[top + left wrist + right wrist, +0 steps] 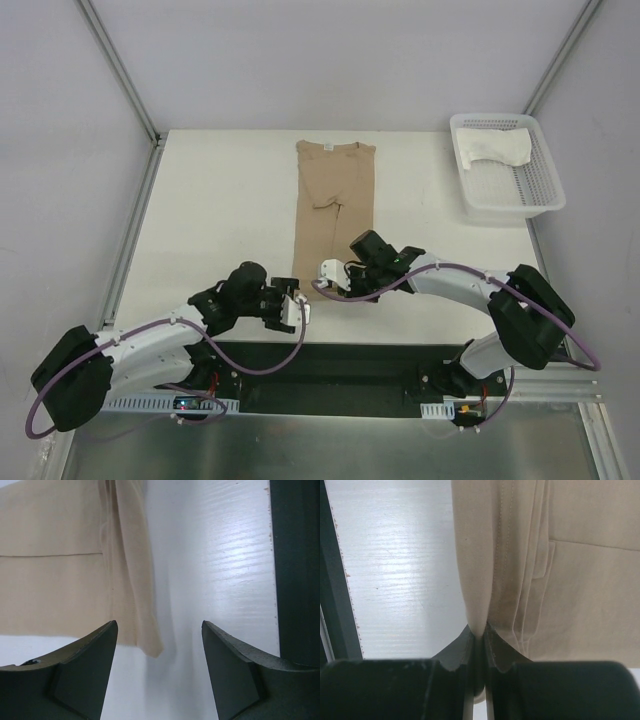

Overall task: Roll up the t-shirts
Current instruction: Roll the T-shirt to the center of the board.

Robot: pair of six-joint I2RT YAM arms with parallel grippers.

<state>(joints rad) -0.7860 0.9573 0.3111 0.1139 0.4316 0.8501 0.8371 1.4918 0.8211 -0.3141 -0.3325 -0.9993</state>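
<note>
The tan t-shirt (335, 210) lies folded into a long narrow strip down the middle of the table, neck end at the far side. My right gripper (327, 272) is at the strip's near right corner and is shut on the cloth's edge. The right wrist view shows the tan t-shirt (570, 580) pinched between the closed fingers of the right gripper (479, 630). My left gripper (300, 308) hovers just left of the near left corner. In the left wrist view the left gripper (158, 630) stands open and empty, with a corner of the tan t-shirt (60, 580) ahead of it. The white t-shirt (497, 148) lies in the basket.
A white mesh basket (520, 200) stands at the table's far right corner. The table's dark near edge (295, 570) runs close beside both grippers. Metal frame posts rise at the far corners.
</note>
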